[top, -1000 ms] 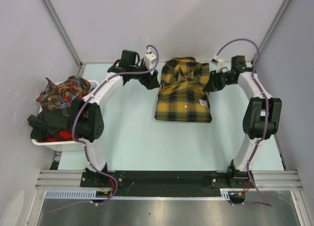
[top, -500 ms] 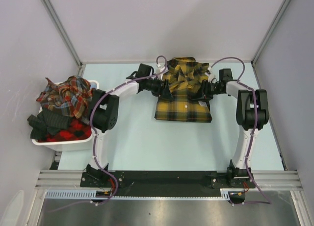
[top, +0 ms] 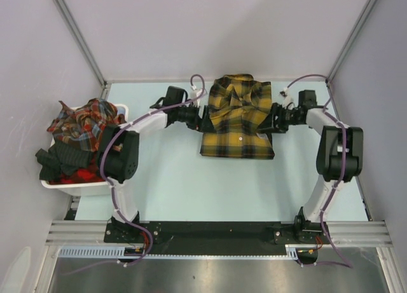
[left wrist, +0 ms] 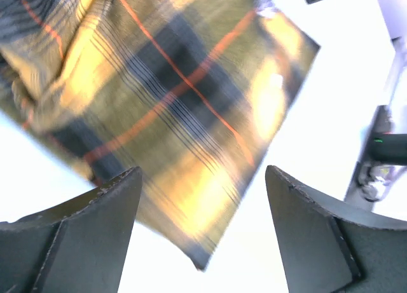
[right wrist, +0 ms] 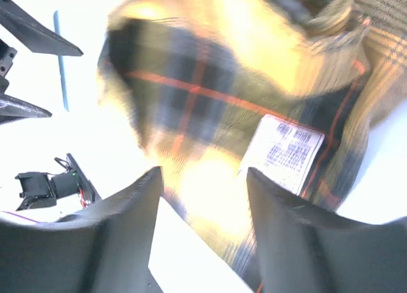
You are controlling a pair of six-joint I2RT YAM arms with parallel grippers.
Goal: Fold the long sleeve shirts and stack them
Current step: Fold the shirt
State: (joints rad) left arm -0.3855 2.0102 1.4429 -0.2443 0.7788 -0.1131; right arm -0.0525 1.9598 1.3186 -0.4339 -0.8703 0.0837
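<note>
A mustard-yellow plaid long sleeve shirt (top: 238, 121) lies folded on the table at the back centre, collar to the far side. My left gripper (top: 203, 120) is at its left edge, open; in the left wrist view a corner of the shirt (left wrist: 191, 197) shows between the spread fingers (left wrist: 95, 229) of that gripper (left wrist: 202, 178), not pinched. At the shirt's right edge my right gripper (top: 273, 122) is also open. The right wrist view shows that gripper (right wrist: 203, 175) with the shirt (right wrist: 216, 102) and its white label (right wrist: 283, 150) just beyond the jaws. More red-toned plaid shirts (top: 86, 121) fill a basket on the left.
The white basket (top: 82, 188) stands at the table's left edge, holding dark and red clothes too. Grey walls and metal posts (top: 76, 35) close in the back and sides. The left arm's elbow (top: 121, 156) sits close to the basket.
Both grippers have come down at the shirt's side edges. The raised top of the shirt is still bunched. The right jaws have widened.
</note>
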